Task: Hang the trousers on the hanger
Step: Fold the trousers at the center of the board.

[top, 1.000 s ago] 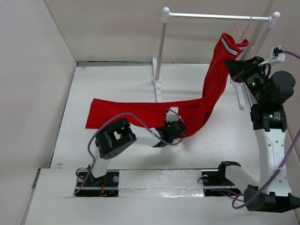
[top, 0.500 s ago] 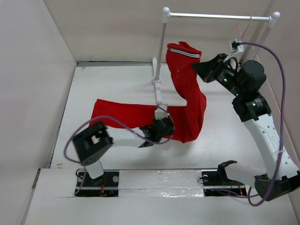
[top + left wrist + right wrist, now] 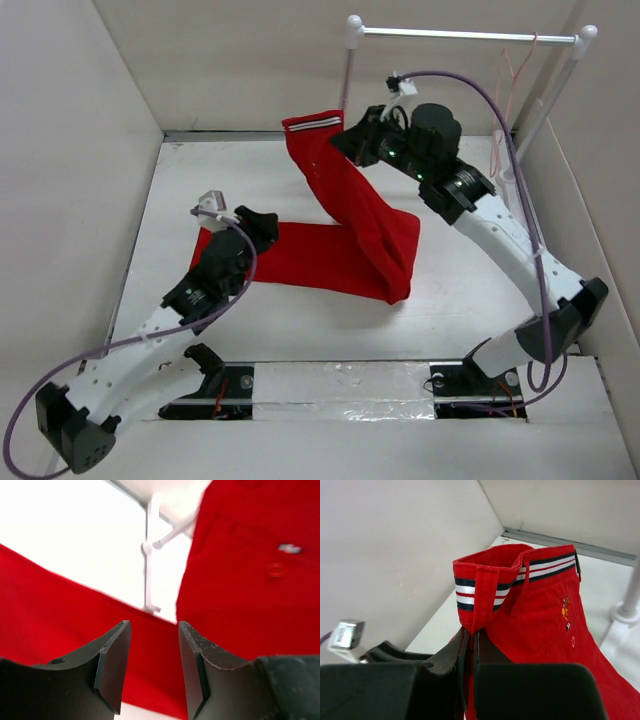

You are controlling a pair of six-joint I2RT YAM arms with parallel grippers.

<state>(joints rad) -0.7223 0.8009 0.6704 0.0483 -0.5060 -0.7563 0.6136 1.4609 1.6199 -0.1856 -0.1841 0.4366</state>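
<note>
The red trousers (image 3: 345, 250) lie with their legs across the table, and the waist end rises to the striped waistband (image 3: 312, 124). My right gripper (image 3: 347, 141) is shut on that waistband and holds it up left of the rack's left post; its wrist view shows the band (image 3: 520, 572) pinched between the jaws (image 3: 469, 635). My left gripper (image 3: 262, 221) hovers over the legs' left end. It is open with nothing between the fingers (image 3: 153, 626), red cloth (image 3: 50, 605) below. The pale pink hanger (image 3: 512, 70) hangs from the rack bar at the far right, away from both grippers.
A white-posted rack (image 3: 345, 100) with a silver bar (image 3: 460, 36) stands at the back of the table; its foot (image 3: 148, 555) shows beyond the left fingers. Walls close in on the left, back and right. Both arm bases sit at the near edge.
My right gripper has swung the waistband leftward, from near the hanger to left of the rack post. My left gripper has opened, let go of the cloth and moved left.
</note>
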